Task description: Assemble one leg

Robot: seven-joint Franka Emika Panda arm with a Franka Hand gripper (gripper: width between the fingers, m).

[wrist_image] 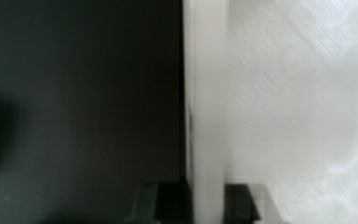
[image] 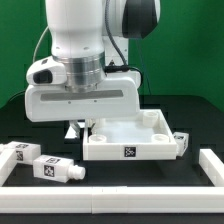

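Hand clamped across rim of white panel.

The black table carries a white rimmed panel near its middle. Toward the exterior view's left, two tagged white pieces lie on their sides: the nearer leg and the farther leg. A white rail runs along the front.
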